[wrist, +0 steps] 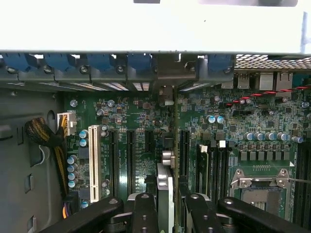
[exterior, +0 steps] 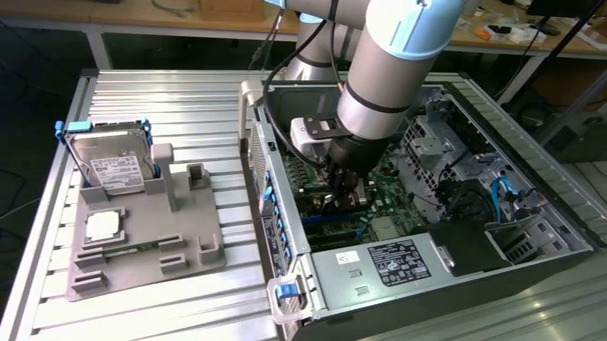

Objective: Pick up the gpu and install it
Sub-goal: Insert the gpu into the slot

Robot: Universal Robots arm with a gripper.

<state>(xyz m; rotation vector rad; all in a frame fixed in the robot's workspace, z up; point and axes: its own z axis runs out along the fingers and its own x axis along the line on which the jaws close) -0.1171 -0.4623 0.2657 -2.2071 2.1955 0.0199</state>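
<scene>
Pinching gpu (wrist: 165,190) edge-on in jaws just above mobo (wrist: 141,121); thin, stiff, light, prob. fragile, so hold by top edge, not components.

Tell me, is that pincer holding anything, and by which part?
Yes: the pincer grips the gpu, a thin card edge-on, clamped across its flat sides near its top edge.

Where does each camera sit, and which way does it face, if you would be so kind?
Exterior view: off the arm and raised, looking down at the table and the open computer case; the arm and gripper reach into the case.
Wrist view: on the wrist, facing the motherboard inside the case; both fingers show, closed on the gpu, seen edge-on.
Shared: the gripper and the motherboard beneath it.
</scene>
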